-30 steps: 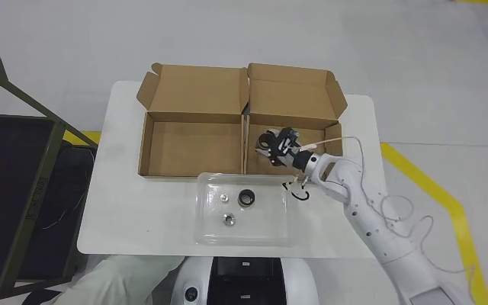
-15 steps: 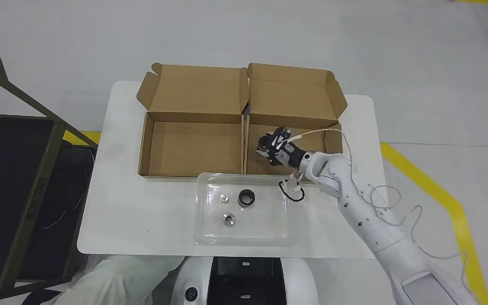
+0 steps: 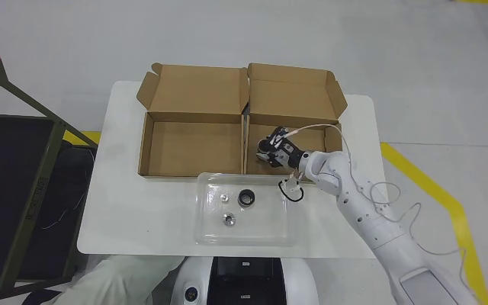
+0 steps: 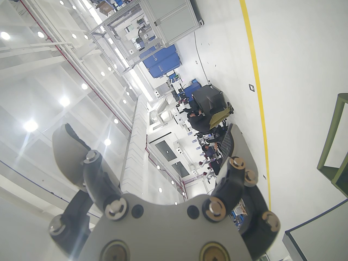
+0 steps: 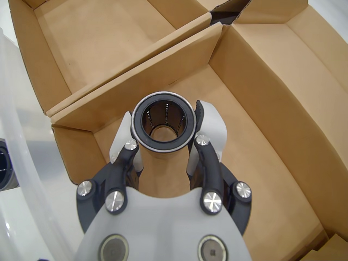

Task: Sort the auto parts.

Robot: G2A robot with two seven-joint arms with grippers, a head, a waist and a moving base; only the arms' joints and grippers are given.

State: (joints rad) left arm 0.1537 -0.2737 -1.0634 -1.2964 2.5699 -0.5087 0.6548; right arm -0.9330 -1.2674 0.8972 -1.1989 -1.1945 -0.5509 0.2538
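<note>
On the white table (image 3: pixel 122 191) stand two open brown cardboard boxes, the left box (image 3: pixel 191 149) touching the right box (image 3: pixel 255 133), with a clear plastic tray (image 3: pixel 267 229) just in front. Over the right box's near corner hangs the right gripper (image 3: pixel 268 148), jaws pinching a black cylindrical bearing with a metal rim (image 5: pixel 138 126). The left gripper (image 4: pixel 148 137) faces the hall, jaws spread. A black ring (image 3: pixel 246 197) and two small silver nuts (image 3: pixel 225 197) (image 3: pixel 227 219) lie in the tray.

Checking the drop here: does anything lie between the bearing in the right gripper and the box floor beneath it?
Nothing visible. The right gripper holds the bearing over the right-hand box, inside its walls; the box floor around it and through its bore is bare.
</note>
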